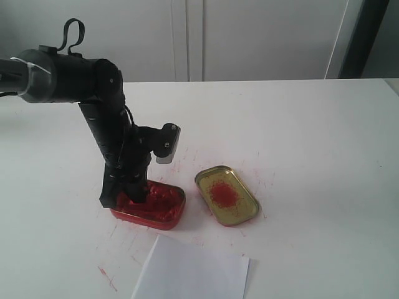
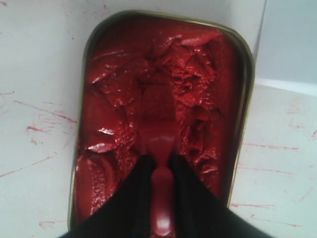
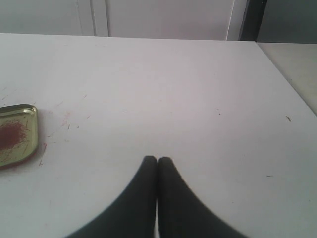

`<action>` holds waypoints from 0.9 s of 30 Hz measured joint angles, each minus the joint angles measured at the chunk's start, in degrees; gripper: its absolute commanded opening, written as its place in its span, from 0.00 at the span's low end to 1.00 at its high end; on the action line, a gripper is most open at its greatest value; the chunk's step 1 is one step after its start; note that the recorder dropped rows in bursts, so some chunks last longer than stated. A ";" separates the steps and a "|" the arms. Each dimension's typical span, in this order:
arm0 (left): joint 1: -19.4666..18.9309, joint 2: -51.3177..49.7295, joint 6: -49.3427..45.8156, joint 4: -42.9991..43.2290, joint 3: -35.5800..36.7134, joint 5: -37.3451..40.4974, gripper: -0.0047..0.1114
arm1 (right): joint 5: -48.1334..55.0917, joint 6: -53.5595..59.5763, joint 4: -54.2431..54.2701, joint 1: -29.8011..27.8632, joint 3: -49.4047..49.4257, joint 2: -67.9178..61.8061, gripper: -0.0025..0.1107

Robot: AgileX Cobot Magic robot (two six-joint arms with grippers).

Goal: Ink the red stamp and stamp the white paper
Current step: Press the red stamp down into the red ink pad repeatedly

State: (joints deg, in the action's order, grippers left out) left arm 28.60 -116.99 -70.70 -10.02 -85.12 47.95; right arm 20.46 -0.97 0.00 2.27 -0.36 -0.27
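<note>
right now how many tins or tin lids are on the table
2. The red ink tin sits under the left hand; the gold lid lies just right of it, apart, in the exterior view. More could lie outside the frames.

**Stamp in the paste, paper at the front edge**

You had the red stamp (image 2: pixel 159 131) base-down, its square block sunk into the red paste (image 2: pixel 119 99) near the middle of the tin (image 2: pixel 246 99). Its short knob handle was pinched between the black fingers of the left gripper (image 2: pixel 161 166). The white paper (image 1: pixel 194 274) lay flat and skewed at the table's (image 1: pixel 312 124) front edge, just in front of the tin.
</note>
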 measured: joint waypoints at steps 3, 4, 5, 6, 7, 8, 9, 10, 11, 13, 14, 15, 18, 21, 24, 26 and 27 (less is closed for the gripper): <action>0.00 0.00 0.00 0.00 0.00 0.00 0.04 | 0.00 0.00 0.00 0.00 0.00 0.00 0.02; 0.00 0.00 0.00 0.00 0.00 0.00 0.04 | 0.00 0.00 0.00 0.00 0.00 0.00 0.02; 0.00 0.00 0.00 0.00 0.00 0.00 0.04 | 0.00 0.00 0.00 0.00 0.00 0.00 0.02; 0.00 0.00 0.00 0.00 0.00 0.00 0.04 | 0.00 0.00 0.00 0.00 0.00 0.00 0.02; 0.00 0.00 0.00 0.00 0.00 0.00 0.04 | 0.00 0.00 0.00 0.00 0.00 0.00 0.02; 0.00 0.00 0.00 0.00 0.00 0.00 0.04 | 0.00 0.00 0.00 0.00 0.00 0.00 0.02; 0.00 0.00 0.00 0.00 0.00 0.00 0.04 | 0.00 0.00 0.00 0.00 0.00 0.00 0.02; 0.00 0.00 0.00 0.00 0.00 0.10 0.04 | 0.00 0.00 0.00 0.00 0.00 0.00 0.02; 0.00 0.00 0.00 0.00 0.00 0.10 0.04 | 0.00 0.00 0.00 0.00 0.00 0.00 0.02; 0.00 0.00 0.00 0.00 0.00 0.14 0.04 | 0.00 0.00 0.00 0.00 0.00 0.00 0.02; 0.00 0.13 0.00 0.00 0.00 0.14 0.04 | 0.00 0.00 0.00 0.00 0.00 0.00 0.02; 0.00 0.21 0.00 0.00 0.00 0.14 0.04 | 0.00 0.00 0.00 0.00 0.00 0.00 0.02; 0.00 0.67 0.00 0.12 0.00 -0.10 0.04 | 0.00 0.00 0.00 0.00 0.00 0.00 0.02; 0.00 1.26 0.00 0.47 0.53 -0.52 0.04 | 0.00 0.00 0.00 0.00 0.00 0.00 0.02; 0.00 2.02 0.00 1.31 0.88 -0.23 0.04 | 0.00 0.00 0.00 0.00 0.00 0.00 0.02; 0.00 2.75 0.00 1.72 0.96 -0.10 0.04 | 0.00 0.00 0.00 0.00 0.00 0.00 0.02; 0.00 3.13 0.00 1.81 0.96 -0.10 0.04 | 0.00 0.00 0.00 0.00 0.00 0.00 0.02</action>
State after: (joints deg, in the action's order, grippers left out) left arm 28.60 -113.87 -70.70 -8.20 -84.16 47.84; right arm 20.46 -0.97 0.00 2.27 -0.36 -0.27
